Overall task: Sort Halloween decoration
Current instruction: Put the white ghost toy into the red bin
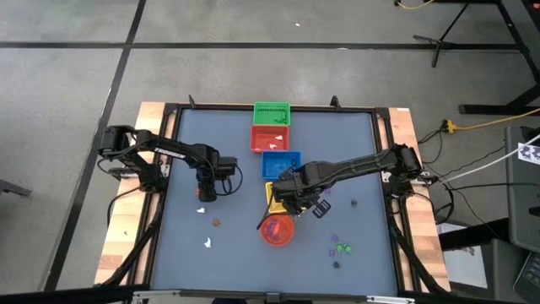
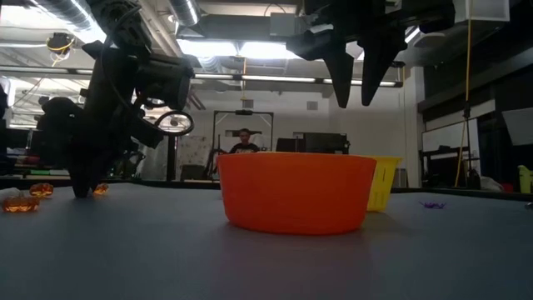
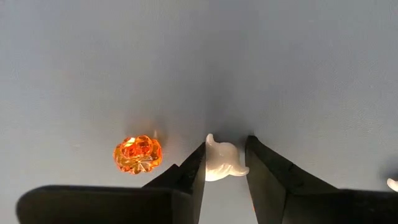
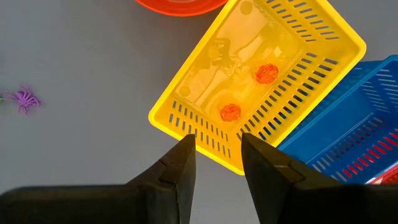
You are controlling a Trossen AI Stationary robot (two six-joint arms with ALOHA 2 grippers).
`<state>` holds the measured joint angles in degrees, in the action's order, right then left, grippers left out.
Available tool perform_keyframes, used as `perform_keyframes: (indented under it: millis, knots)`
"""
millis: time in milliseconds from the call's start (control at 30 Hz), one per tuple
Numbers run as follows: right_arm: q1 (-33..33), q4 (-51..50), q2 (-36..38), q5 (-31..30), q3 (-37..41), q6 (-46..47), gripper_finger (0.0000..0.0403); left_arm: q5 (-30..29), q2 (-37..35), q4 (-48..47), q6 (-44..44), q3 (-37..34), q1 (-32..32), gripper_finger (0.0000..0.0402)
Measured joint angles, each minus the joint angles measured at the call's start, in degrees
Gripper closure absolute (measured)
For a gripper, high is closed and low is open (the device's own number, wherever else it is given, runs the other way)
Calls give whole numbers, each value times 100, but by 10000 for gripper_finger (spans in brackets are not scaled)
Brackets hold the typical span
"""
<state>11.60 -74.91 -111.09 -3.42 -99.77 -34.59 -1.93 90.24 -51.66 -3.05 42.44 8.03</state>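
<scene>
White ghost trinket (image 3: 222,163) half-hidden between left hand (image 3: 225,163) fingers

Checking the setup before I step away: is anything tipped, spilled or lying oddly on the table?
Nothing stands out. The yellow basket sits upright with two orange trinkets inside; the loose trinkets, like the orange pumpkin, are just unsorted pieces.

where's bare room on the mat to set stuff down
Bare mat lies between the left gripper and the green basket, and right of the blue basket. Crowded: around the orange bowl and yellow basket under the right gripper.
</scene>
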Motion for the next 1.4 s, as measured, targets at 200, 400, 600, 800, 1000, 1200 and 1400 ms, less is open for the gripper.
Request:
perform_keyframes:
  millis: [200,400,600,800,1000,1200,1400]
  knots:
    - [0,0,0,0,0,0,276,-2,2,2,0,0,0,316]
    - [0,0,0,0,0,0,276,-9,2,2,2,0,2,327]
    - [0,0,0,0,0,0,276,-26,2,5,4,2,2,335]
    - [0,0,0,0,0,0,276,-24,2,7,4,2,2,336]
    - [0,0,0,0,0,0,276,-24,2,7,4,2,2,337]
    - [0,0,0,0,0,0,276,-24,15,-21,4,54,3,337]
    - [0,-2,0,0,0,-2,276,-165,44,-26,4,375,16,340]
